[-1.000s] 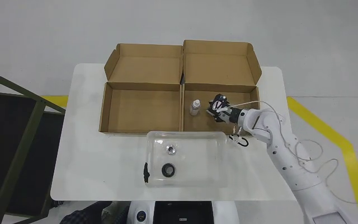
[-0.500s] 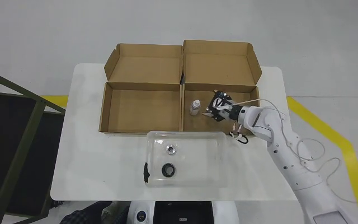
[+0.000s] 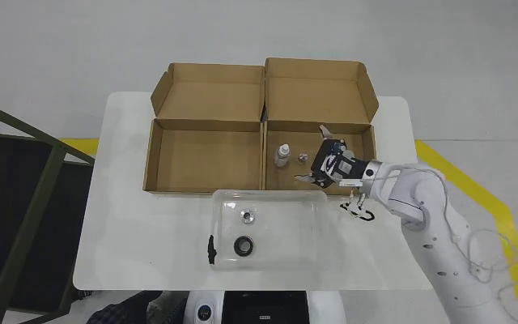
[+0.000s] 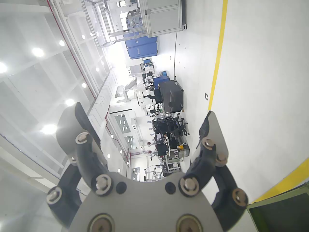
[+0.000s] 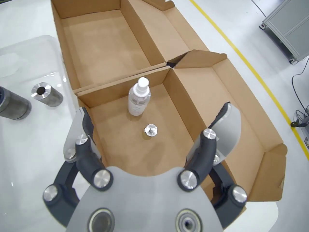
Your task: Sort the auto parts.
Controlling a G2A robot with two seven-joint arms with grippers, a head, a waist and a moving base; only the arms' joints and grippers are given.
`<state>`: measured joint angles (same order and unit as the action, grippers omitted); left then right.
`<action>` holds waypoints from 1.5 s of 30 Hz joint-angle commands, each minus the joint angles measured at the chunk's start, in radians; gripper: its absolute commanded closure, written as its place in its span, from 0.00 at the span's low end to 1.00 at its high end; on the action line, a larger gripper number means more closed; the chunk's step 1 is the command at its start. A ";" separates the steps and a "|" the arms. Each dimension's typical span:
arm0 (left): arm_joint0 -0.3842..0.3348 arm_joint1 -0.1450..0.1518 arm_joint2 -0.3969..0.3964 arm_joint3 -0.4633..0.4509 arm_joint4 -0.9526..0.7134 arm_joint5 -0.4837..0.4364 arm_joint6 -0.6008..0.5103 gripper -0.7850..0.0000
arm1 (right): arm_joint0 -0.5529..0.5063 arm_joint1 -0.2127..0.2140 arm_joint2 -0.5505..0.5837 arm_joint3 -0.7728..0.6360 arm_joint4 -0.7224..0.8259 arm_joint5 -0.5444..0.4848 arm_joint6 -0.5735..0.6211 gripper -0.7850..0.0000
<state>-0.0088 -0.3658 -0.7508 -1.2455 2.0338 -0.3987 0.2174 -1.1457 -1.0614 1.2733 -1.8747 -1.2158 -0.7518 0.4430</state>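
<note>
Gleaming small silver flanged part (image 5: 150, 130) in cardboard box (image 5: 186, 97), near empty, wide-spread right claw (image 5: 155, 112).

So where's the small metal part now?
In the top view the small metal part lies in the right cardboard box, beside the upright spray bottle, ahead of the open right gripper.

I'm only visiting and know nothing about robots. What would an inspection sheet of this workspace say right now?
Surface: white table, carrying two open boxes and a tray.
Job's things: two metal parts in the clear tray; small metal part in the right box; left box open.
Clutter: spray bottle in the right box; black item at the tray's edge.
Grippers: right gripper open above the right box; left gripper open, facing the room.
Cables: dark loop near the right gripper.
Surroundings: yellow floor line; dark frame.
</note>
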 commanded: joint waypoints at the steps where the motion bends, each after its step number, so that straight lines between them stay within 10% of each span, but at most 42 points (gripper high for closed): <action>1: 0.000 0.000 0.000 0.000 0.000 0.000 0.000 0.00 | -0.032 0.004 0.009 -0.054 -0.001 0.004 0.023 0.00; 17: 0.000 0.000 0.000 0.000 0.000 0.000 0.000 0.00 | -0.231 0.016 -0.073 -0.293 -0.034 0.013 0.091 0.00; 39: 0.000 0.000 0.000 0.000 0.000 0.000 0.000 0.00 | -0.145 -0.011 -0.275 -0.146 -0.160 0.043 -0.048 0.00; 45: 0.000 0.000 0.000 0.000 0.000 0.000 0.000 0.00 | -0.115 -0.018 -0.307 -0.115 -0.165 0.045 -0.049 0.24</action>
<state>-0.0088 -0.3658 -0.7508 -1.2455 2.0338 -0.3987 0.2174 -1.2637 -1.0787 0.9693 -1.9928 -1.3800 -0.7079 0.3936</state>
